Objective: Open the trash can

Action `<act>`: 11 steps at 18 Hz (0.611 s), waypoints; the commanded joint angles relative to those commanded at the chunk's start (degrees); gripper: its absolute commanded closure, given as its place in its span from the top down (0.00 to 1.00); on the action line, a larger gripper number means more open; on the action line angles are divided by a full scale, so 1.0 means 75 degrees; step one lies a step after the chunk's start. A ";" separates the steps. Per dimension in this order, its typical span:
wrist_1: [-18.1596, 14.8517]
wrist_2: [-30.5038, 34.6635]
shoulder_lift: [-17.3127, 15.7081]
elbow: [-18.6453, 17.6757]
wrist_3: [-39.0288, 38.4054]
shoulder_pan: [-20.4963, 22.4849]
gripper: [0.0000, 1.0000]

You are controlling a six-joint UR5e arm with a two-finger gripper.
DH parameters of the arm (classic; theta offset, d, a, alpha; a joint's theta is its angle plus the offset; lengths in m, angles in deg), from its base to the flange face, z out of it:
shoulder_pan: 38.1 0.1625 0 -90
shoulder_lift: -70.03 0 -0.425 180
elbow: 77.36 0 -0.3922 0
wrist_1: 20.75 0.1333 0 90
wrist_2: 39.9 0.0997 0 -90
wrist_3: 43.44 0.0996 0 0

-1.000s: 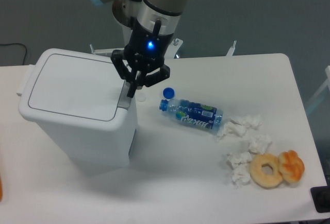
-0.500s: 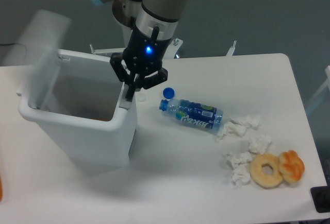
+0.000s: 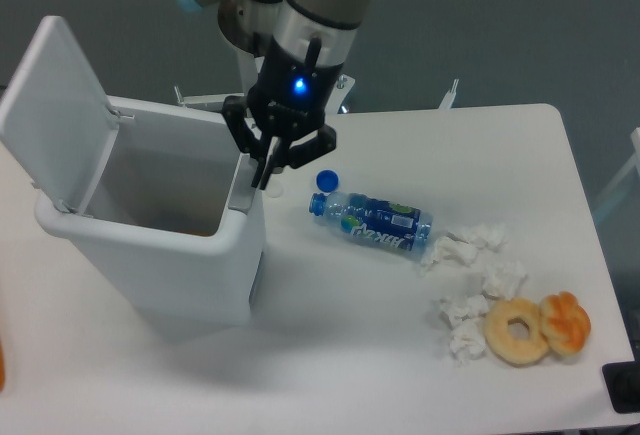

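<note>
The white trash can point(image 3: 190, 265) stands at the left of the table with its lid point(image 3: 55, 105) swung up and back on the left hinge, so the inside shows. Its grey push-button tab point(image 3: 240, 190) sits on the right rim. My gripper point(image 3: 263, 177) hangs just above and to the right of that tab, fingers pointing down and shut, with nothing between them.
A blue-labelled plastic bottle point(image 3: 375, 222) lies on its side right of the can, its blue cap point(image 3: 326, 179) loose beside it. Crumpled tissues point(image 3: 470, 285), a donut point(image 3: 517, 330) and a pastry point(image 3: 566, 321) lie at the front right.
The lid went from flat and closed to fully upright at the left. My gripper stayed near the push-button tab.
</note>
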 joint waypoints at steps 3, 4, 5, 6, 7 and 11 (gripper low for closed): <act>0.0105 0.0058 0.0070 -0.0012 0.0233 0.0479 1.00; 0.0106 0.0070 0.0152 -0.0023 0.0443 0.0620 1.00; 0.0117 0.0175 0.0257 -0.0023 0.0619 0.0737 1.00; 0.0210 0.0338 0.0385 -0.0058 0.0830 0.0936 1.00; 0.0397 0.0467 0.0503 -0.0105 0.0971 0.1112 1.00; 0.0574 0.1169 0.1018 -0.0211 0.1930 0.1406 1.00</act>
